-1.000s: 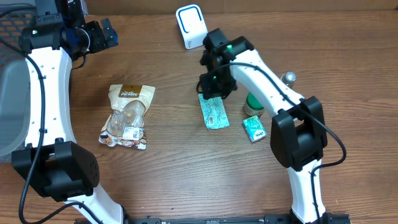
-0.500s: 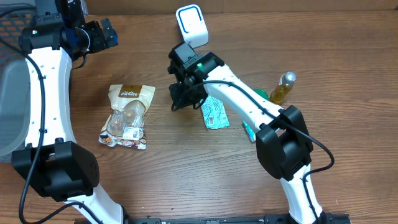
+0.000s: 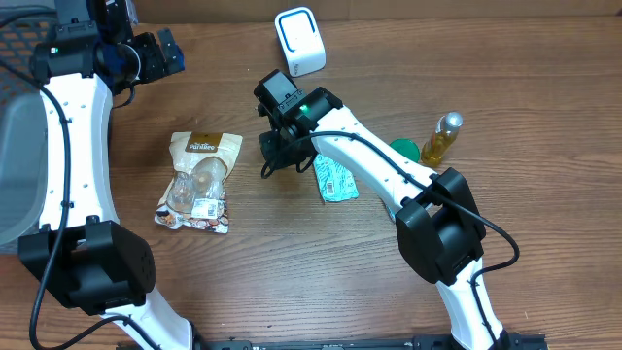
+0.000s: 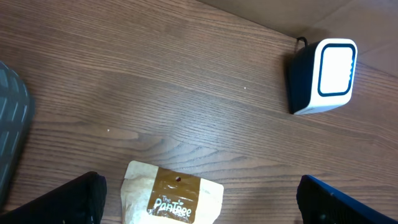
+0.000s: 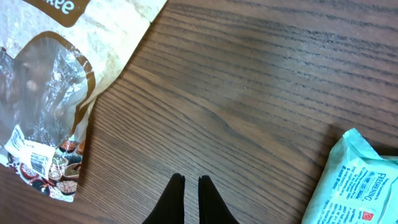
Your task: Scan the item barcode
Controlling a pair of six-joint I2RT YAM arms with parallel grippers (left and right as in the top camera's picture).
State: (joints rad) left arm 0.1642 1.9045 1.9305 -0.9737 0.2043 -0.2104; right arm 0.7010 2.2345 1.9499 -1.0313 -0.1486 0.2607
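A tan snack bag (image 3: 197,182) with a clear window lies flat on the table left of centre, its barcode label (image 5: 37,160) near the lower end. The white and blue scanner (image 3: 299,42) stands at the back. A teal wipes packet (image 3: 335,178) lies at centre. My right gripper (image 3: 267,165) hangs low over bare wood between bag and packet, shut with nothing in it (image 5: 188,180). My left gripper (image 3: 160,53) stays at the back left, open wide (image 4: 200,190), looking down on the bag's top (image 4: 174,199) and the scanner (image 4: 323,76).
A yellow bottle (image 3: 442,138) and a green round item (image 3: 406,149) sit at the right, behind the right arm. A grey basket (image 3: 19,175) lies along the left edge, its corner (image 4: 9,137) showing in the left wrist view.
The right arm swung left from above the teal packet to the gap beside the snack bag, and its jaws closed empty. The left arm stayed still.
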